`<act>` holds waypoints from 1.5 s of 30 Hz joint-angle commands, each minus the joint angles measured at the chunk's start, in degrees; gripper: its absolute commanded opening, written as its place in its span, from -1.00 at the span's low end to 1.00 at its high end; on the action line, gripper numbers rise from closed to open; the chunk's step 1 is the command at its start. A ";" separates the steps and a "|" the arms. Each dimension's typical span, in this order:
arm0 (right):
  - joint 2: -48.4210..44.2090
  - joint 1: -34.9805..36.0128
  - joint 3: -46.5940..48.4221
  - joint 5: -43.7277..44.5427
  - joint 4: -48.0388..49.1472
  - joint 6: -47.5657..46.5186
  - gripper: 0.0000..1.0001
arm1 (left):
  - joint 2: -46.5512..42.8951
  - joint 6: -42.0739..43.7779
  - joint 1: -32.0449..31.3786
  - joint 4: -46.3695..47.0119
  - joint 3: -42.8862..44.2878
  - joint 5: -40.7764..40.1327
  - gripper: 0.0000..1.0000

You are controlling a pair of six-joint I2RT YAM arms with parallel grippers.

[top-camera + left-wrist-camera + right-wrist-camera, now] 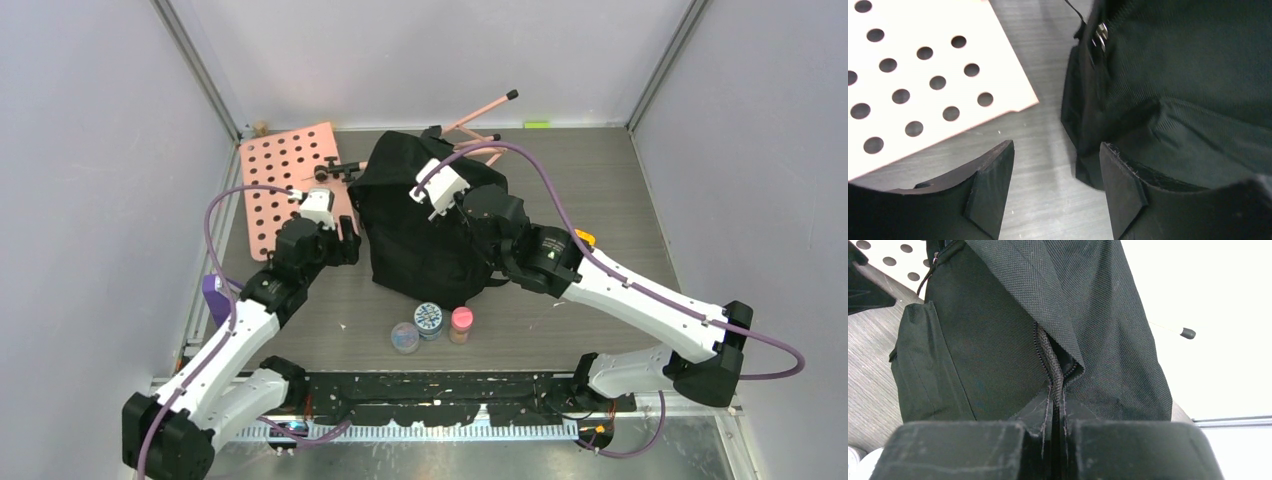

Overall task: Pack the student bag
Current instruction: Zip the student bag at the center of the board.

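Black student bag (420, 235) | right end effector (1057, 410) pinching its fabric | left end effector (1055, 150) spread beside it

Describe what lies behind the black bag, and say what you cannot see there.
Behind the bag, pink sticks with black tips poke out. Their lower ends are covered by it, so what they join to cannot be seen.
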 commanded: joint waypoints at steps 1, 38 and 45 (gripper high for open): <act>-3.32 -0.44 0.61 -0.40 4.02 1.44 -0.99 | 4.55 -1.16 2.68 11.23 1.57 0.62 0.27; -3.91 -0.40 -0.75 -2.30 3.14 3.31 -0.99 | 12.16 -2.95 3.97 24.71 0.76 10.59 -0.78; -3.64 -0.41 -1.07 -1.98 3.18 3.23 -0.99 | 6.26 -2.48 3.97 22.24 1.00 11.43 -1.00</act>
